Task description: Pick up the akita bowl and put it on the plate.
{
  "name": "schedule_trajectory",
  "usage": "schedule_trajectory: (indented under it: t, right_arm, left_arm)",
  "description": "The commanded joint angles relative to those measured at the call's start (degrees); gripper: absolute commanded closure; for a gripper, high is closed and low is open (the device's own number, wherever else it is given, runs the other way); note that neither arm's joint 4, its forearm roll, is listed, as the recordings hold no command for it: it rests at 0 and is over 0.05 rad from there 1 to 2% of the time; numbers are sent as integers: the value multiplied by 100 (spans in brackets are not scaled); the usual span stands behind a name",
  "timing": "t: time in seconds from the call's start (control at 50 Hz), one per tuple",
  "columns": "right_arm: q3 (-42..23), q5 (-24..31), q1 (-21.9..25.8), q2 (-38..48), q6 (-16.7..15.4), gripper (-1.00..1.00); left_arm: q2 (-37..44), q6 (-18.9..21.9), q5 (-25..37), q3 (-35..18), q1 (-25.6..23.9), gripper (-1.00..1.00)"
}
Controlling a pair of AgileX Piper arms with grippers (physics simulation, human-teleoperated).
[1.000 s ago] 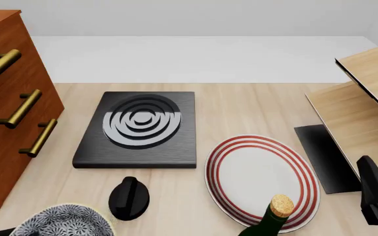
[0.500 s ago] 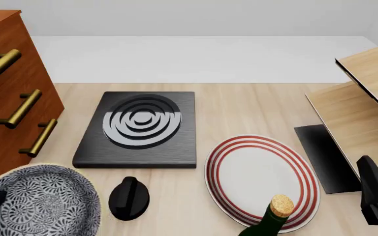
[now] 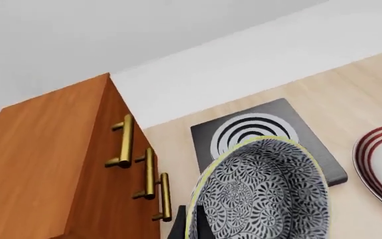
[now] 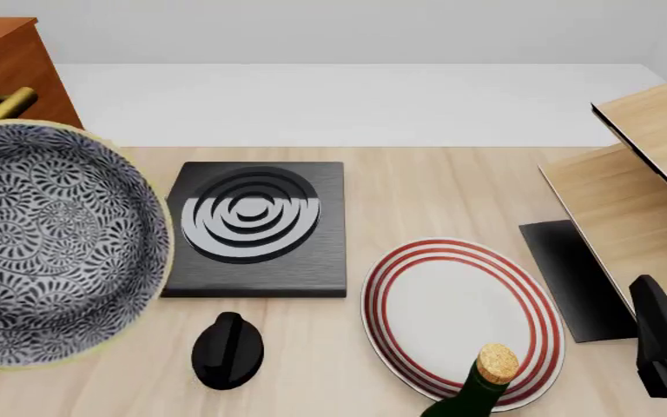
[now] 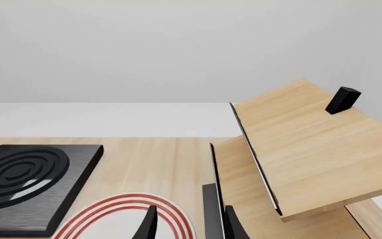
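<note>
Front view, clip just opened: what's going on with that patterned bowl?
The left arm has the bowl lifted off the table, gripped at its rim; it looms large at the view's left. The plate sits empty to the right beside a corked bottle. The right gripper hangs idle near the plate.

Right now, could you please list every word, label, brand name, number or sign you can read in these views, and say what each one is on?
None: no readable text appears in any view.
The akita bowl carries only a black-and-white floral pattern.
The plate shows only red rings.
The black slab has only grey concentric rings.
The corked bottle shows no label in the part that is visible.
The drawer cabinet and wooden shelf are unmarked.
</note>
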Motion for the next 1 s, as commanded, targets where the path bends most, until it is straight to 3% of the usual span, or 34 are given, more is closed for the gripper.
schedule_trajectory:
  t: [0.02, 0.38, 0.58, 0.6, 0.68, 0.74, 0.76, 0.78, 1.0]
  right_arm:
    - [0, 0, 0, -1, -1, -100]
    - [0, 0, 0, 0, 0, -100]
    - [0, 0, 0, -1, 1, -100]
    - [0, 0, -1, 2, 0, -100]
    - [0, 0, 0, 0, 0, -100]
    - [0, 0, -2, 0, 2, -100]
    - [0, 0, -1, 1, 0, -100]
    - [0, 0, -1, 0, 0, -100]
    - [0, 0, -1, 1, 1, -100]
  left_arm:
    - [712, -927, -837, -423, -466, 100]
    - [2104, -2710, -2529, -108, -1740, 100]
    - [2876, -2863, -2903, -338, -2163, 100]
    - [2943, -3068, -2938, -342, -2254, 100]
    - [3062, -3183, -2981, -470, -2468, 100]
    - [3165, -3250, -2926, -552, -2706, 100]
    - [3505, -3388, -2848, -652, -2415, 100]
    - [3369, -3417, -2884, -626, -2745, 100]
    - [3942, -3654, -2395, -1170, -3297, 100]
